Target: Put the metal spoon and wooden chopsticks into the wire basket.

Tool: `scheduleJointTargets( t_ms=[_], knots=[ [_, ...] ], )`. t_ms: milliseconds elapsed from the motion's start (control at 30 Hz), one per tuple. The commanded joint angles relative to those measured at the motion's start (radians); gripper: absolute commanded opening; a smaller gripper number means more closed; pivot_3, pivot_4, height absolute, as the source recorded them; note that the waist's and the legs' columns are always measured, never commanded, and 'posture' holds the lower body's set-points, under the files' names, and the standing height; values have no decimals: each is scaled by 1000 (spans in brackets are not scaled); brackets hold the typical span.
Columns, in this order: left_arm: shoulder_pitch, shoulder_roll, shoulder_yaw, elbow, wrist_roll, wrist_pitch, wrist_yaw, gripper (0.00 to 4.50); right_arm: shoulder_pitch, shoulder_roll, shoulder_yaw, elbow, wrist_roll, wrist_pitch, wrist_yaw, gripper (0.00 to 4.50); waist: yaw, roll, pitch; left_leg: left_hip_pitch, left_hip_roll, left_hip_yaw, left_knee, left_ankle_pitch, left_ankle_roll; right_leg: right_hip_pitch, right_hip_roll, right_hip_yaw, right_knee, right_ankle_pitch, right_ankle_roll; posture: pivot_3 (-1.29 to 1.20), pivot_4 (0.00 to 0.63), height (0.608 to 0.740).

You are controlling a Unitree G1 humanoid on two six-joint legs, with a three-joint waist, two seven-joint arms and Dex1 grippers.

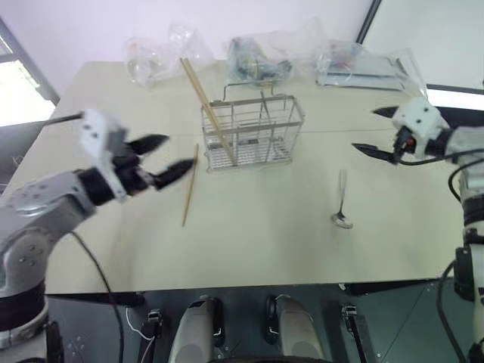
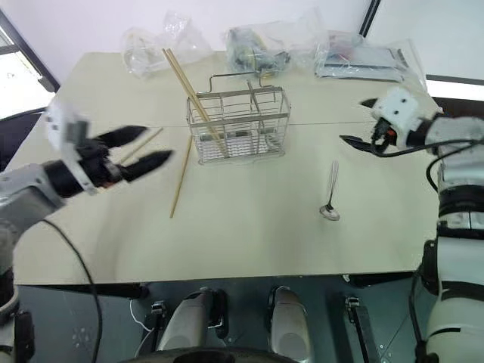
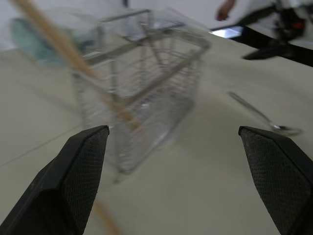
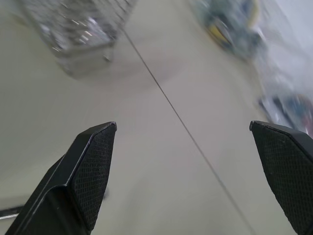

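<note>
Beige, the bench point(image 1: 249, 242) carries a wire basket point(image 1: 253, 132) near the middle, toward its far edge. Two of the wooden chopsticks point(image 1: 208, 110) lean inside the basket's left compartment, their tops sticking out above the rim. Another chopstick point(image 1: 190, 186) lies flat just left of the basket. One metal spoon point(image 1: 342, 200) lies toward the right edge. Clear plastic bags point(image 1: 265, 57) line the far edge. The left gripper point(image 1: 160, 157) and right gripper point(image 1: 378, 130) both hover spread wide, holding nothing.

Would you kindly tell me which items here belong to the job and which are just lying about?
Job: metal spoon, wooden chopsticks, two already leaning in the wire basket.
Lying about: clear plastic bags along the table's far edge.
</note>
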Motion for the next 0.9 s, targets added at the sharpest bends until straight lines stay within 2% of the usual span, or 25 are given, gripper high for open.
scheduleJointTargets(
  t_ms=[33,167,200,300,433,600,900],
  knots=[
    [-93,-31,-135,29,24,39,-6,4462,-50,-3,86,-64,-14,-118,212,4500,2,0,0,0,0,0,0,0,0,0,0,0,0,0,0,0,150,704],
    [-163,-58,-202,63,12,66,-44,4462,-83,-24,188,-24,-81,-378,341,4500,4,0,0,-1,-1,0,1,0,0,1,-1,0,0,0,1,0,150,704],
    [-176,-61,-216,70,11,69,-59,4462,-105,-34,233,8,-127,-500,353,4500,3,-1,0,-1,-1,0,1,0,0,0,-1,0,0,0,1,0,150,704],
    [-198,-61,-242,78,8,77,-104,4462,-186,-35,335,117,-229,-754,354,4500,-1,0,1,0,-1,0,1,1,-1,0,-1,0,0,0,1,0,150,704],
    [-200,-57,-240,87,-14,98,-148,4462,-271,-18,414,235,-345,-928,298,4500,-3,1,1,0,-1,0,1,1,-2,0,0,1,0,-1,0,0,150,704],
    [-205,-57,-244,91,-9,107,-181,4462,-313,29,487,320,-428,-1030,223,4500,-3,1,2,0,-1,0,1,2,-3,0,0,1,0,-1,0,0,150,704],
    [-212,-49,-219,72,-66,155,-226,4462,-310,66,587,377,-528,-1095,114,4500,-1,1,2,1,-1,-1,1,2,-3,1,-1,1,1,-1,0,0,150,704]
  ],
)
